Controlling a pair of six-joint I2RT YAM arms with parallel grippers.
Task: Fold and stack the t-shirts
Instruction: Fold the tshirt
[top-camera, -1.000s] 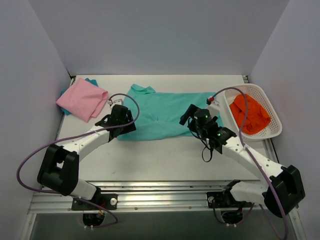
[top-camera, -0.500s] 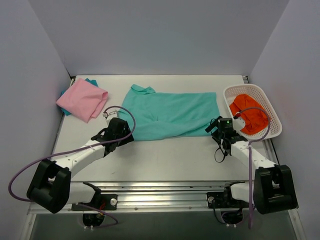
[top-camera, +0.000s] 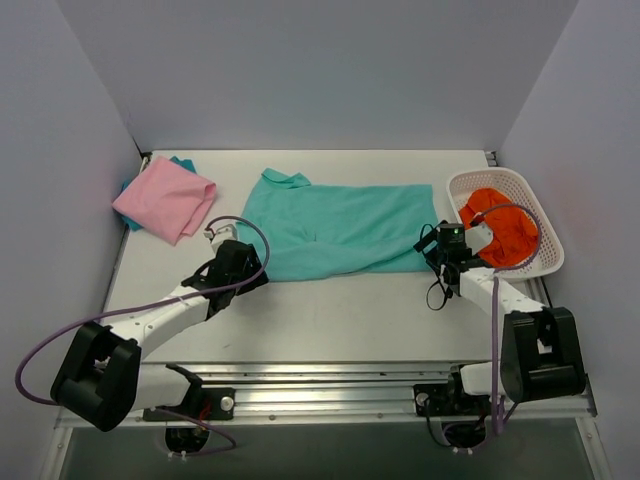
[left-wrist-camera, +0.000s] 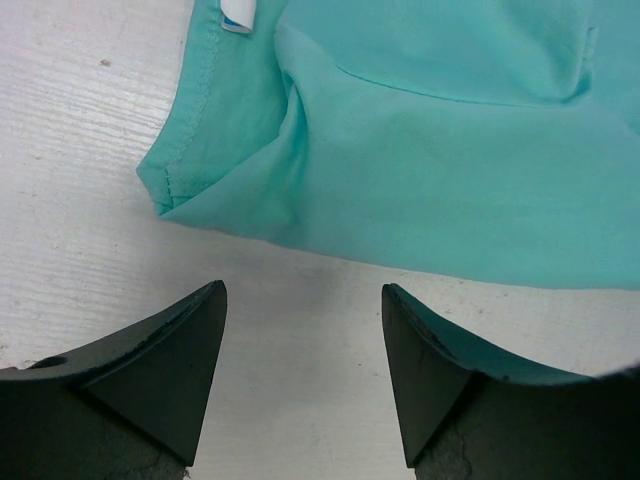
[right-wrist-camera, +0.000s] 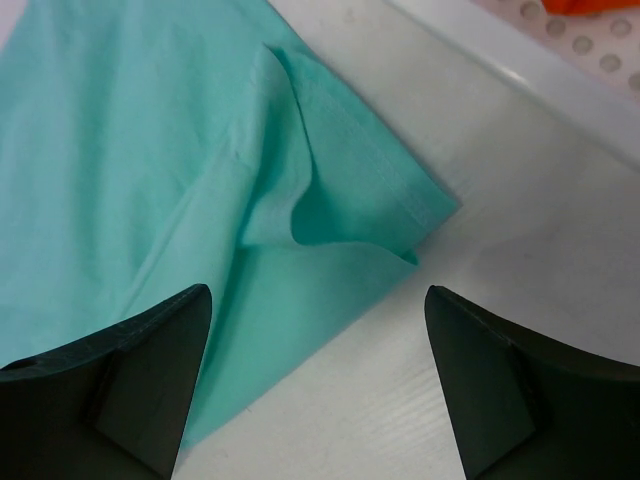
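Item 1. Mint-teal t-shirt (top-camera: 340, 230): laid flat across the worktop (top-camera: 330, 310), nearer the far edge than the near one, collar towards the far left. It lies long from left to right, apparently so that each arm can reach 1 end. Both near corners are rumpled and slightly lifted, the right one curled over on itself.

Item 2. Left pincer (left-wrist-camera: 302, 300): spread wide and holding nothing. It is low over bare worktop just short of the shirt's near left corner. Probable purpose: to pinch that corner for a fold.

Item 3. Right pincer (right-wrist-camera: 318, 300): likewise wide open and empty, poised at the shirt's near right corner, close to the basket. The 2 pincers are matched at opposite ends, which suggests a joint lift of the near edge.

Item 4. Pink t-shirt (top-camera: 165, 200): loosely folded in the far left corner, resting on a scrap of teal cloth (top-camera: 182, 161); likely the place for the stack.

Item 5. White lattice basket (top-camera: 545, 255): against the right edge, holding orange cloth (top-camera: 500, 225), seemingly awaiting its turn.

Folding of item 1 appears not yet finished.
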